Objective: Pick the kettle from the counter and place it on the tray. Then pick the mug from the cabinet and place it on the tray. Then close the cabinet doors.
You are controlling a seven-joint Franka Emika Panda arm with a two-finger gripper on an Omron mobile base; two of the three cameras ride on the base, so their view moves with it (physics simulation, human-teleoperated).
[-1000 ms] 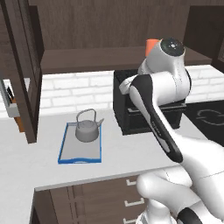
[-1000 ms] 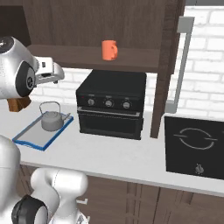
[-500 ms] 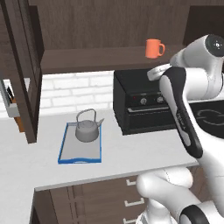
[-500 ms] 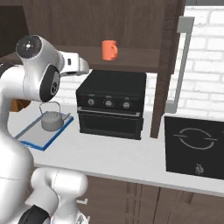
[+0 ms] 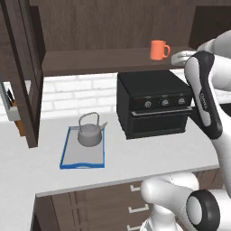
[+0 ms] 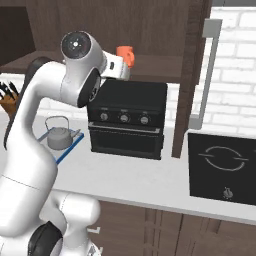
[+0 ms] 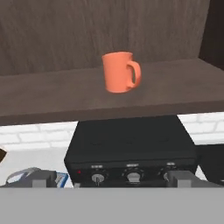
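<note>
Arm swinging right from the tray (image 5: 67, 146) side, now rising toward the cabinet (image 5: 103, 27) shelf. Kettle (image 5: 90, 131) sitting on tray, step one done. Gripper (image 7: 111, 178), fingers wide apart & empty, is facing the mug (image 7: 119, 72) on the shelf above the black oven (image 5: 153, 108); mug pick likely next.

White arm, dark joints

The arm (image 6: 35, 150) is glossy white with rounded links, black joint rings, and small dark lettering on one link.
</note>
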